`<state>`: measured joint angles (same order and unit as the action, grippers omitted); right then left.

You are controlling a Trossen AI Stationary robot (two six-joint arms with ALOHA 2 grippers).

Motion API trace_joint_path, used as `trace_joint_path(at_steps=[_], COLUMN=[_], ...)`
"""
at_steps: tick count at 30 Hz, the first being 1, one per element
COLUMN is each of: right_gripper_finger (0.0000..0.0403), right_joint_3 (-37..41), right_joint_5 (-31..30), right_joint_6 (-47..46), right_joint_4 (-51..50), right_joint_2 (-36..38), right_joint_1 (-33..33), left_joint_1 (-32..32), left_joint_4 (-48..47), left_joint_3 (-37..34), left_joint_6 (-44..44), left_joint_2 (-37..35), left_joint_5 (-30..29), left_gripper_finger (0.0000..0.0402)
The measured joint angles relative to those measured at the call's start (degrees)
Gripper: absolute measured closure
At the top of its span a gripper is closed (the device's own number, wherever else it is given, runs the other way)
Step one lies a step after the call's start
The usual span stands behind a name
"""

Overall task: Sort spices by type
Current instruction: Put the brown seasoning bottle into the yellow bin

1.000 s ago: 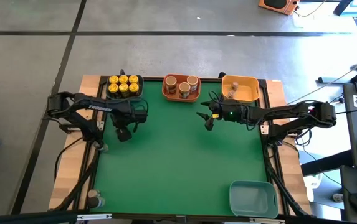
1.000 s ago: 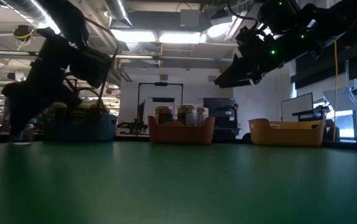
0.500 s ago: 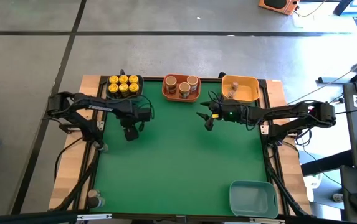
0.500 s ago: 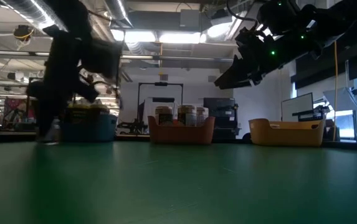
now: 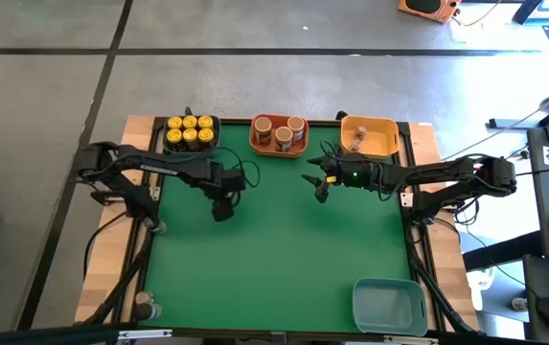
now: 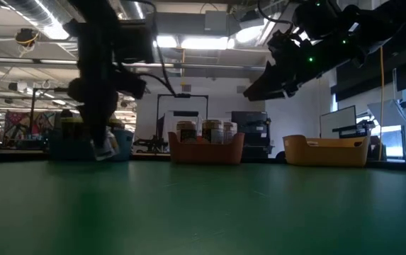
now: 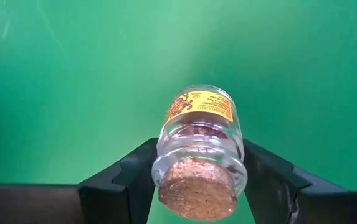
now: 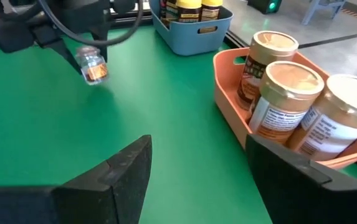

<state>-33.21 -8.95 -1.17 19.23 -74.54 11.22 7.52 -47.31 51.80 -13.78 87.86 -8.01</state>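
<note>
At the lower right of the high view, a pale green bin sits on the green tabletop. Mid-frame, left of centre, the left gripper has its fingers closed on a small cork-topped jar above the tabletop. Right of centre, the right gripper hovers with fingers apart, holding nothing. Along the top edge stand a blue bin of yellow-lidded jars, an orange bin of tan-lidded jars, and a yellow bin.

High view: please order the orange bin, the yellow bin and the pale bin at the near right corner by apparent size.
1. Pale bin, clearly largest.
2. Orange bin and yellow bin look about equal; I cannot rank them.
</note>
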Motion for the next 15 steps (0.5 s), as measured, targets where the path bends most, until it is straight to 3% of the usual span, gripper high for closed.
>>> trace_joint_path(at_steps=[15], right_gripper_finger=[0.0146], right_joint_3=[0.00], right_joint_5=[0.02], right_joint_6=[-0.33], right_joint_4=[-4.45], right_joint_2=[-0.04], right_joint_1=[0.00], left_joint_1=[-2.28], left_joint_4=[-1.77], left_joint_3=[22.43], left_joint_6=[8.37], left_joint_2=[21.21], left_joint_5=[0.22], left_gripper_finger=[0.0201])
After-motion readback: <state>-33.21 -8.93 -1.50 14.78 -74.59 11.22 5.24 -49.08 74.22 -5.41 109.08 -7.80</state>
